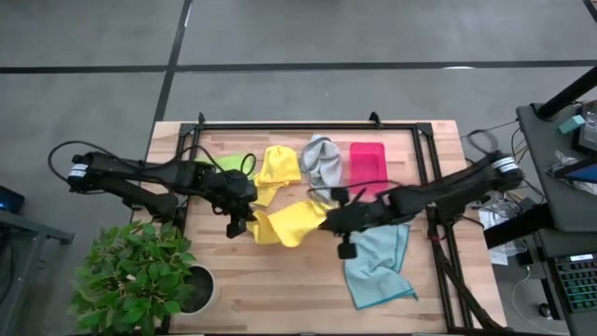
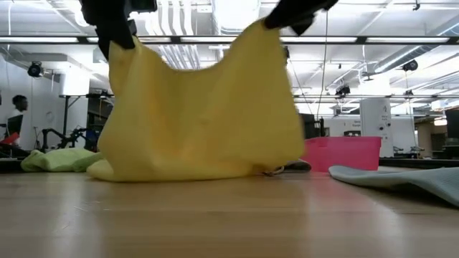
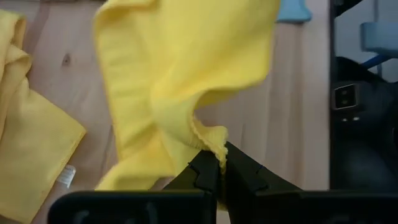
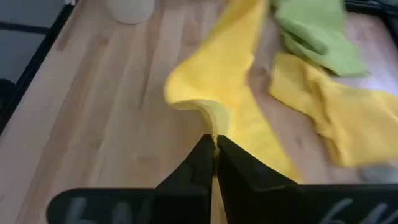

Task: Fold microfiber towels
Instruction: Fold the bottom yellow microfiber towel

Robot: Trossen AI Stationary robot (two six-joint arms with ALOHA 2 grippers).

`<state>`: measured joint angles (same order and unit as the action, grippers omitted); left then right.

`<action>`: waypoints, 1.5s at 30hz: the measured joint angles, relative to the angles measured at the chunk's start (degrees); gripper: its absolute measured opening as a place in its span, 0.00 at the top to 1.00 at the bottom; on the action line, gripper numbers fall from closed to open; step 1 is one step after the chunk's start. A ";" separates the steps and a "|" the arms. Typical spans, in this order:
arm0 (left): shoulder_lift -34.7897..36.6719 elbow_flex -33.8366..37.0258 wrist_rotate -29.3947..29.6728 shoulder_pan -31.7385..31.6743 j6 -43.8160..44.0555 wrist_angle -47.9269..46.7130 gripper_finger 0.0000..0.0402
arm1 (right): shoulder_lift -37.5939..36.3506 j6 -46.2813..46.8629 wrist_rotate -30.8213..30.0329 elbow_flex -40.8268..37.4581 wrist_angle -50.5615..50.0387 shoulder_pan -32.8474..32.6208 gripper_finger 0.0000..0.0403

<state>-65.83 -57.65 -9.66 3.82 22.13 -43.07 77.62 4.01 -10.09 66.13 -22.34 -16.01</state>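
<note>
Hanging between the two grippers, the yellow towel (image 1: 291,224) is lifted off the table (image 1: 280,299) in front of the pink tray (image 1: 367,161), its lower edge resting on the wood in the low view; the left gripper (image 1: 244,217) has its fingers clamped on one corner, the right gripper (image 1: 338,222) clamped on the opposite one, so the cloth's long axis runs straight from one to the other, roughly parallel to the tray's near edge; both arms are equally close, each holding its own end. My judgement: the fold turns on that line, the slack body sagging below and toward the table's front edge, so the held edge would need carrying over it; a second yellow towel (image 1: 278,166), a green towel (image 1: 229,163) and a grey towel (image 1: 323,159) lie beside the tray on its left-arm side, a blue towel (image 1: 378,266) well in front of it under the right arm.
</note>
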 joint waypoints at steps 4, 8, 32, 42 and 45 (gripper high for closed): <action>-3.45 0.04 0.25 0.12 -0.16 0.95 0.99 | -5.91 5.53 -4.89 -0.41 -9.50 -0.01 0.98; -8.84 0.06 0.31 0.12 -0.47 1.02 0.92 | -9.16 11.40 -10.37 -3.49 -15.01 -0.24 0.98; -25.74 -0.15 6.18 -0.49 -2.91 8.26 0.87 | -11.88 19.52 -14.05 -16.15 -15.59 -0.24 0.98; -25.35 0.24 5.77 -2.01 5.82 12.31 0.79 | -11.82 19.10 -14.06 -16.43 -14.15 -0.24 0.98; -25.35 1.14 5.90 -2.29 6.39 14.01 0.71 | -11.79 18.92 -14.05 -16.46 -13.89 -0.24 0.98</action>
<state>-91.18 -56.51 -3.77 1.53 28.52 -29.05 65.82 22.93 -24.14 49.67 -36.22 -16.25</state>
